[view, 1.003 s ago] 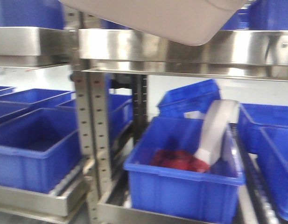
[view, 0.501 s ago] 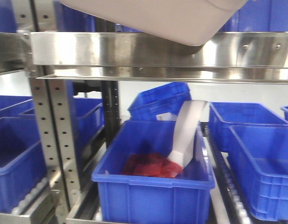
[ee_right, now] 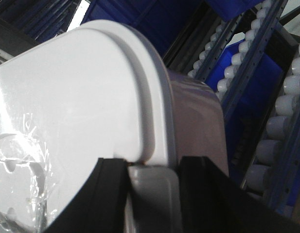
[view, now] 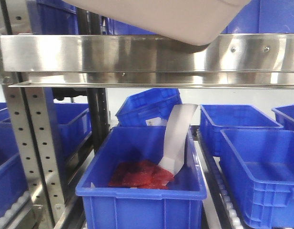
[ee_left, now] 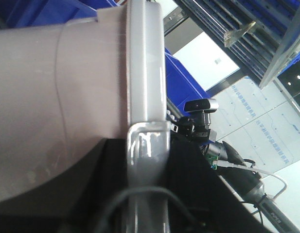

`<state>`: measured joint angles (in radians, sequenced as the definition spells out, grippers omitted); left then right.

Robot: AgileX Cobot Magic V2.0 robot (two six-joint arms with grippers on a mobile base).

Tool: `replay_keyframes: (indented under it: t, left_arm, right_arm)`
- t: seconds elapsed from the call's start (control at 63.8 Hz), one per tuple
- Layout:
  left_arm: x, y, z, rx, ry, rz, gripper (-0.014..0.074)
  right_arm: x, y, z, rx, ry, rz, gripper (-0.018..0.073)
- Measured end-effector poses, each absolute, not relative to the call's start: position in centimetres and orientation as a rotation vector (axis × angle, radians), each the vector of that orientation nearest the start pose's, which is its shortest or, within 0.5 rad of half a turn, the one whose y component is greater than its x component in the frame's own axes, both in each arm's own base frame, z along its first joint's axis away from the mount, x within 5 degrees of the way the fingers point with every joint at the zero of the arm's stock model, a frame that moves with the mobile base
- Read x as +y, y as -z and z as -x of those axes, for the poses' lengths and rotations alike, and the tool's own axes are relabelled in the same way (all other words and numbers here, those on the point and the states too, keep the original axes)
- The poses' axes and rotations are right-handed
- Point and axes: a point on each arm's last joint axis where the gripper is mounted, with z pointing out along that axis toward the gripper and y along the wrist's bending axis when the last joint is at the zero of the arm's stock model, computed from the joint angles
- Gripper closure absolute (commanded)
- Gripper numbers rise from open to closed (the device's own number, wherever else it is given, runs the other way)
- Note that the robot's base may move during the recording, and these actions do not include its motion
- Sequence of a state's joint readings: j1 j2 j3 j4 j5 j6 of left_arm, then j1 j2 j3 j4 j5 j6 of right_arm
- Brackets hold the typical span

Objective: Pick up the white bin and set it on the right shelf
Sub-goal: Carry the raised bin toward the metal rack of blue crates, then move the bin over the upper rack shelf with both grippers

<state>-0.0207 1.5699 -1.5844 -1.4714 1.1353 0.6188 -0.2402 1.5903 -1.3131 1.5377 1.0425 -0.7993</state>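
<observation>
The left gripper (ee_left: 148,167) is clamped on the rim of the white bin (ee_left: 43,97), with a black finger on either side of a moulded clip. The right gripper (ee_right: 154,194) grasps a rim clip the same way. Only its view shows the glossy white lid. The front view shows neither arm but does show the bin's underside high up, its rounded corner overlapping the right shelf (view: 137,52) at the front rail's top edge. Whether they touch cannot be told. Below the shelf stands a blue crate (view: 142,202) with red contents (view: 137,174).

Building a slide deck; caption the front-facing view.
White bin overlapping the right shelf's steel rail, above a blue crate holding red contents.
</observation>
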Motion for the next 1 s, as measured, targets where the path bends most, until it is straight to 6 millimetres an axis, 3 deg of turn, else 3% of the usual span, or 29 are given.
replay_keyframes:
  t: [1.003]
  left_arm:
    - [-8.72,-45.02,-32.35,1.806,1.448,-0.296,0.0722]
  right_arm:
    - [-0.45,-37.05,-34.64,1.86,-1.252,-0.097,0.0478]
